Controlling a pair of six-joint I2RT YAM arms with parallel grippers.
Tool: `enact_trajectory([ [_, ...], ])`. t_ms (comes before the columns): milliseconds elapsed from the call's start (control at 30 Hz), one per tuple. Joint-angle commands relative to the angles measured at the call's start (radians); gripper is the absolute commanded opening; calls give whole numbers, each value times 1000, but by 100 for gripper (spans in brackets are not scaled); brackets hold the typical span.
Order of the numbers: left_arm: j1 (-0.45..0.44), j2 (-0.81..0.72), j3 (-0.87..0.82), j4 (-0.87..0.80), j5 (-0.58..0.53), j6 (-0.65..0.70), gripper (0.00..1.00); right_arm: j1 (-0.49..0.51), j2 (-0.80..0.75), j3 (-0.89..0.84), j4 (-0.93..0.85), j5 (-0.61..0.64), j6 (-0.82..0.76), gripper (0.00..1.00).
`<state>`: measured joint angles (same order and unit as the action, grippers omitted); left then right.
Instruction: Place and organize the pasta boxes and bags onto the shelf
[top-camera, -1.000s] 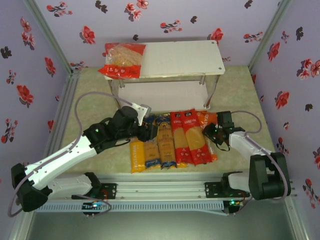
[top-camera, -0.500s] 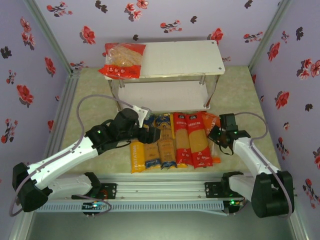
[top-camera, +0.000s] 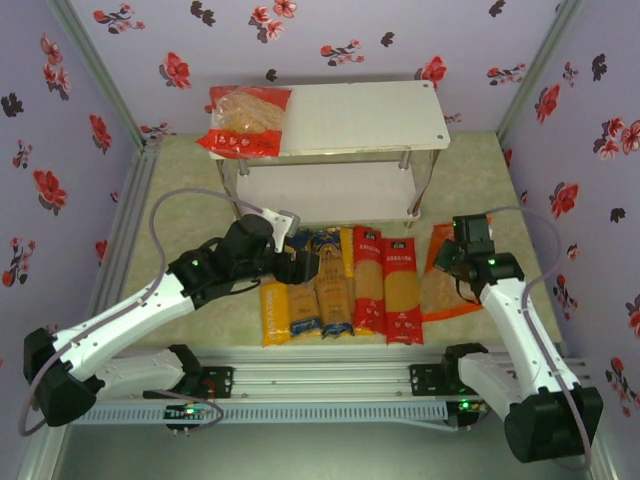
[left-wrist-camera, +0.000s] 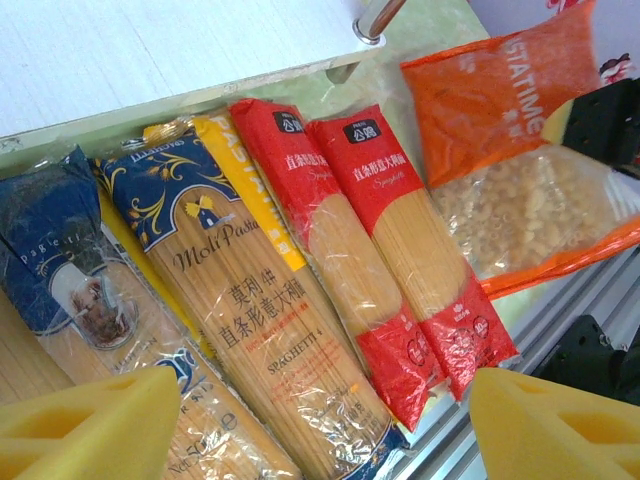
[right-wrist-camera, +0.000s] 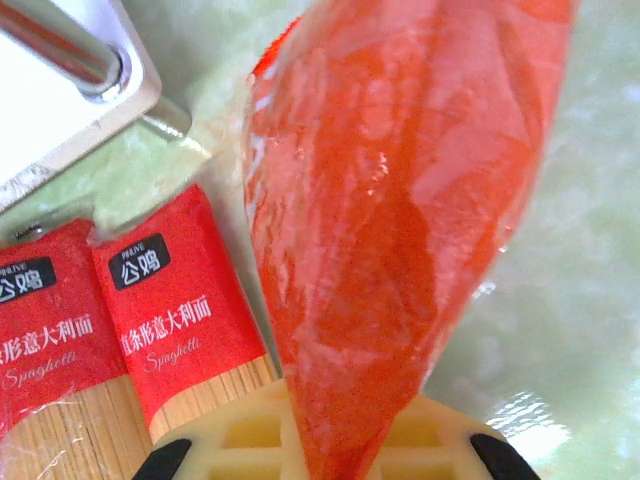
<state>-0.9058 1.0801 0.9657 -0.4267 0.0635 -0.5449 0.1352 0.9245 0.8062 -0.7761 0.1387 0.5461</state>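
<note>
right gripper (top-camera: 450, 260) clenched on the orange bag (top-camera: 447, 292) of short pasta, pinching the end nearest the shelf (top-camera: 350, 115) — the film bunches up between its pads in the right wrist view, and whether the rest of the bag has left the table (top-camera: 470, 170) cannot be told. the bag sits just beside the two red spaghetti packs (top-camera: 385, 290), at the right end of a row of long packs (top-camera: 318, 285) lying in front of the shelf's legs. the left gripper (top-camera: 305, 265) hovers released, foam pads spread wide, over the blue and yellow packs at the row's left. one red-ended bag (top-camera: 245, 122) already lies on the left of the top board; the rest of that board is bare. the step in hand looks like the pick-up of the second wide bag. the next move likely calls for a lift high enough to clear the board's front edge, then a carry to the open space beside the red-ended bag — a limp bag held by one end may sag and catch the edge.
</note>
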Motion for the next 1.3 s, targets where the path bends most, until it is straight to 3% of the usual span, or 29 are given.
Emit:
enact_trajectory([
  [0,12,-29,0,0,7,6,77,-6,-49,134,-10,118,-62,0],
  [400,30,-29,60,-52,7,40,77,-5,-73,464,-93,346,-219,0],
  [733,44,-29,93,-74,11,55,77,-6,-9,712,97,409,-392,0],
  [967,58,-31,105,-76,18,59,78,-6,152,951,184,282,-438,0],
  [1267,69,-43,103,-75,18,51,78,-6,369,1235,193,84,-371,0],
])
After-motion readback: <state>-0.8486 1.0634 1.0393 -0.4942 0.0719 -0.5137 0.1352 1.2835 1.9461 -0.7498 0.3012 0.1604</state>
